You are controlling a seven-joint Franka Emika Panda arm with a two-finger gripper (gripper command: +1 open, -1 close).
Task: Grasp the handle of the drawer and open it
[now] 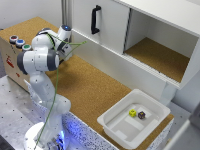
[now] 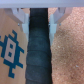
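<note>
The tan box (image 1: 11, 59) that holds the drawer stands at the exterior view's left, behind my arm (image 1: 40, 60). Neither the drawer front nor the handle can be made out there. My arm bends over the box's near end, and its own links hide the fingers in that view. In the wrist view my gripper (image 2: 39, 21) is partly open, with one pale finger (image 2: 22, 17) on each side of a broad dark band (image 2: 38, 52). I cannot tell whether that band is the handle. One side of it is a tan surface with a blue figure (image 2: 10, 47); the other is cork.
Several coloured buttons (image 1: 18, 42) sit on top of the tan box. A white cabinet with a long upright black handle (image 1: 95, 19) and an open compartment (image 1: 160, 55) lines the back. A white tub (image 1: 134, 119) holding two small dice stands on the cork counter (image 1: 90, 90).
</note>
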